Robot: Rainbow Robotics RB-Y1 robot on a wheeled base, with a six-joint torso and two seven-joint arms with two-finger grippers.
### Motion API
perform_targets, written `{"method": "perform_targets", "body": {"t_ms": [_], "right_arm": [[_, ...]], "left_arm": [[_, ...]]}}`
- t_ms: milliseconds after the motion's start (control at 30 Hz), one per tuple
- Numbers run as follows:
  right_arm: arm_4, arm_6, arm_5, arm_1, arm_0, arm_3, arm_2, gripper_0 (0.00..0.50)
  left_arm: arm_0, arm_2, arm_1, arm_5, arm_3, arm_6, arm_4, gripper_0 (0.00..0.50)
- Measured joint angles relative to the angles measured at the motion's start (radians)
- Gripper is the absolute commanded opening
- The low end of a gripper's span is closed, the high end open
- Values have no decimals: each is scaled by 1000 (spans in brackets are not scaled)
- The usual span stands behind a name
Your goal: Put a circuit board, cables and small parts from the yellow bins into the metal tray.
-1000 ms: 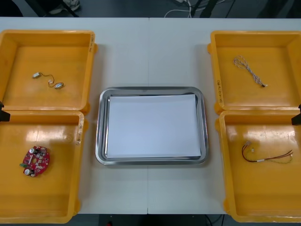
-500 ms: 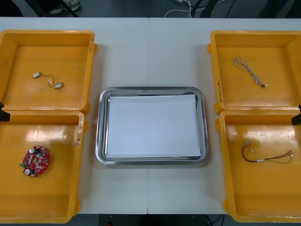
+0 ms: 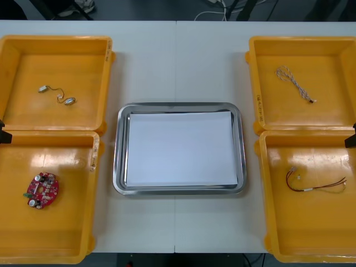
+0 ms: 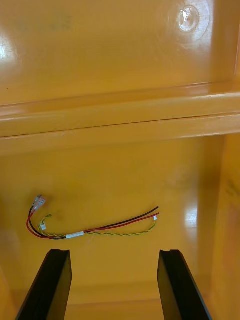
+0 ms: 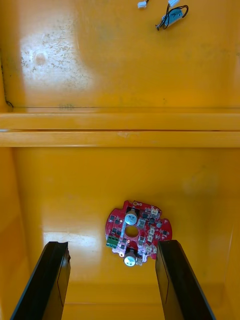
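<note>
The metal tray [image 3: 117, 150], white inside, lies mid-table with nothing in it. A round red circuit board [image 3: 41, 190] lies in the near left yellow bin [image 3: 55, 233]. My left gripper [image 5: 115, 282] hovers open above that bin, and the circuit board [image 5: 138, 232] lies just beyond and between its fingers. A red and yellow cable [image 3: 314, 183] lies in the near right yellow bin [image 3: 311, 233]. My right gripper [image 4: 115, 285] is open over it, the cable [image 4: 95, 227] a little past its fingertips.
The far left bin [image 3: 55, 55] holds small metal parts [image 3: 55, 95] joined by a thin wire. In the far right bin [image 3: 322, 55] lies a twisted blue and white cable [image 3: 293, 83]. Bare table surrounds the tray.
</note>
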State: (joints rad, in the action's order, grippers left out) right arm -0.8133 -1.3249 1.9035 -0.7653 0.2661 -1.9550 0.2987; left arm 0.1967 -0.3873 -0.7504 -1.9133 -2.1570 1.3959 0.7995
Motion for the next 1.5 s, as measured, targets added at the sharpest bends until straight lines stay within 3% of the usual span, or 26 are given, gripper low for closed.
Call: {"method": "perform_targets", "body": {"t_ms": [1500], "right_arm": [[0,0,0,0,0,0,0,500]], "left_arm": [[0,0,0,0,0,0,0,500]]}}
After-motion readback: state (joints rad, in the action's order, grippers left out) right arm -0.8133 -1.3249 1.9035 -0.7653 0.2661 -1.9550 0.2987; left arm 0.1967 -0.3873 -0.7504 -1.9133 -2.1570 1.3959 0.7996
